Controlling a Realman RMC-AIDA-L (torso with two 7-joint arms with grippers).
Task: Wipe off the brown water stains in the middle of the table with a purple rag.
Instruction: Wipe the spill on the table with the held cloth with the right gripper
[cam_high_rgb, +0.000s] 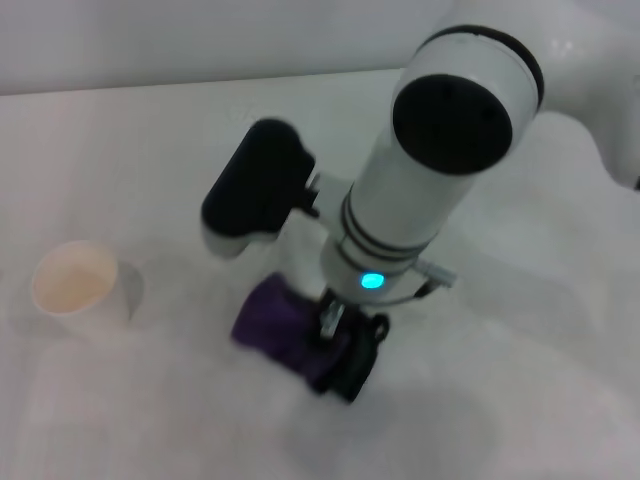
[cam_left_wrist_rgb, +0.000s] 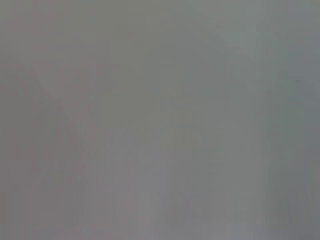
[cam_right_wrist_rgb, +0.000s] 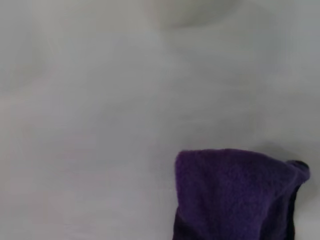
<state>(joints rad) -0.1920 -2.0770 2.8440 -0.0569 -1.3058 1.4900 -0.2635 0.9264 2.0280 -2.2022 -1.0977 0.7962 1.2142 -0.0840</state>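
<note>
Downward, right pincer (cam_high_rgb: 345, 350) gripping purple rag (cam_high_rgb: 275, 320)

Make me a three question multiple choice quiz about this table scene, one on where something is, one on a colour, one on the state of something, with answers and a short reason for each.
1. Where is the cup relative to the rag?
A. On the robot's left of it
B. On the robot's right of it
C. Stacked on top of it

2. What colour is the rag?
A. Yellow
B. Purple
C. Green

3. How does the cup stand?
A. Lying on its side
B. Upside down
C. Upright, mouth open upward

Answers:
1. A, the head view shows the cup near the left edge of the table, apart from the rag.
2. B, both the head view and right wrist view show dark purple cloth.
3. C, its round open rim faces up, showing the pale inside.

The right gripper is down at the rag; no stain is visible.
</note>
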